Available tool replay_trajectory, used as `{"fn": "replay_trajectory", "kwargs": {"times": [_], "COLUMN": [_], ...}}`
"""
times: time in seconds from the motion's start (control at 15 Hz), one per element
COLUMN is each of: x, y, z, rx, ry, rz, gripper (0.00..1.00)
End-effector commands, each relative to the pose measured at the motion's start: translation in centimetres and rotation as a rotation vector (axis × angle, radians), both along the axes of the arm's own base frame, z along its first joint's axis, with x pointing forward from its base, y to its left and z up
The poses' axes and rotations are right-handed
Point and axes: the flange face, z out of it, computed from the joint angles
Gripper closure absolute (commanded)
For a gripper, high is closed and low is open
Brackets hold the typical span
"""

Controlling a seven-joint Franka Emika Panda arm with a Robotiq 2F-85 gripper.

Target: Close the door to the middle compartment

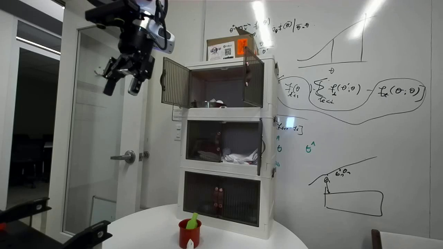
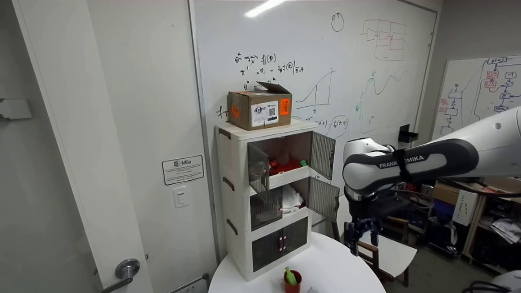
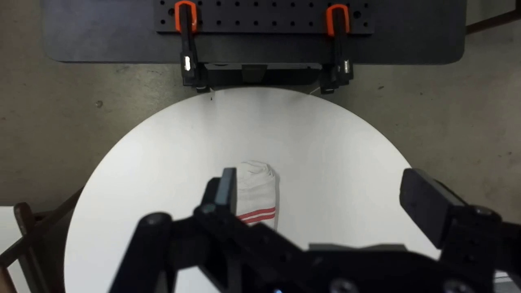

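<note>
I have the middle compartment [image 1: 238, 136], white-framed and central of three stacked cells, half open. In both exterior views its right-hand door [image 1: 260, 147], dark, ribbed and see-through, stands swung outward; it shows nearly edge-on in an exterior view, so I can't judge its exact angle. The matching left-hand door [image 2: 266, 208] sits closed.

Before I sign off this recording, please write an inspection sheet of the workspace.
Surface: round white table, carrying the white cabinet.
Job's things: middle compartment with one open door leaf and one shut door leaf; white fabric inside.
Clutter: red cup with a green utensil in it; striped cloth on the table.
Gripper: open, holding nothing, apart from the cabinet.
Cables: black, along the arm.
Surroundings: whiteboard with writing; cardboard box atop the cabinet.
</note>
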Motion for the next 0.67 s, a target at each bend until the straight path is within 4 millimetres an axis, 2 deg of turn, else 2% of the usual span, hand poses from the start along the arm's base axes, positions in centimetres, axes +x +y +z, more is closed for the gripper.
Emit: {"fn": "replay_trajectory", "kwargs": {"times": [0.0, 0.13, 0.33, 0.6], "x": [2.4, 3.4, 5.2, 6.0], "y": [-3.6, -6.2, -10.4, -14.8], "z": [-0.6, 0.0, 1.9, 3.2], "rx": [-0.052, -0.046, 0.003, 0.049], "ry": [0.019, -0.028, -0.194, -0.320], "rz": [0.005, -0.006, -0.012, 0.157], "gripper": [0.00, 0.00, 0.00, 0.00]}}
